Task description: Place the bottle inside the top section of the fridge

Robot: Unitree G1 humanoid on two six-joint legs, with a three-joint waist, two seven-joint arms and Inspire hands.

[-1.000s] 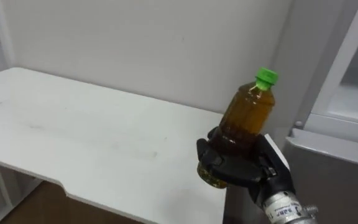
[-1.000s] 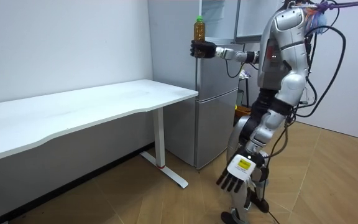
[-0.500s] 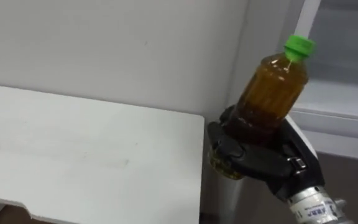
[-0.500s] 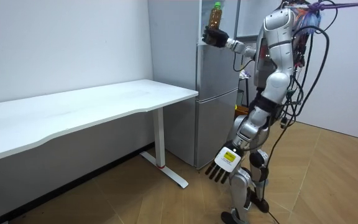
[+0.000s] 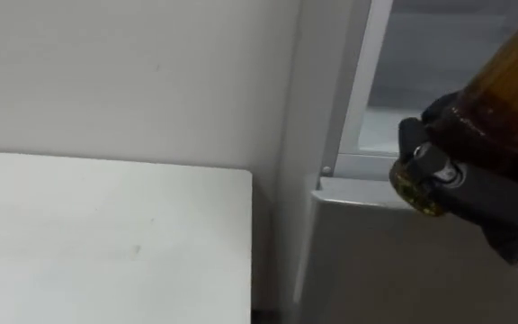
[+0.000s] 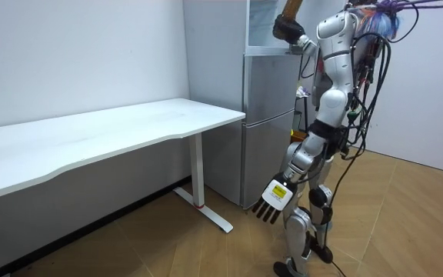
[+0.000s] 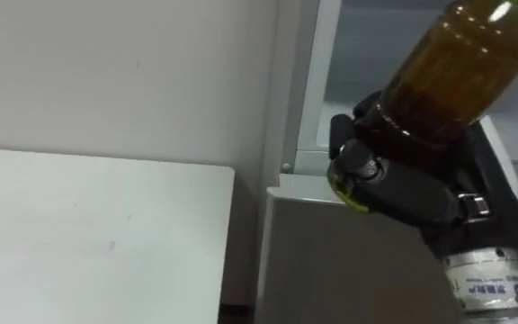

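The table (image 5: 106,234) stands left of the fridge (image 5: 376,261), both against the wall (image 5: 133,72), and the bottle (image 7: 457,72), gripped in the right hand (image 7: 403,191), leans before the upper compartment (image 5: 412,54).

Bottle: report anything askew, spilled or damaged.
Nothing looks spilled or damaged. The bottle leans, its top tipped toward the view's right, gripped low by the right hand in front of the upper fridge. That tilt is the only thing off. The left hand hangs open by the leg.
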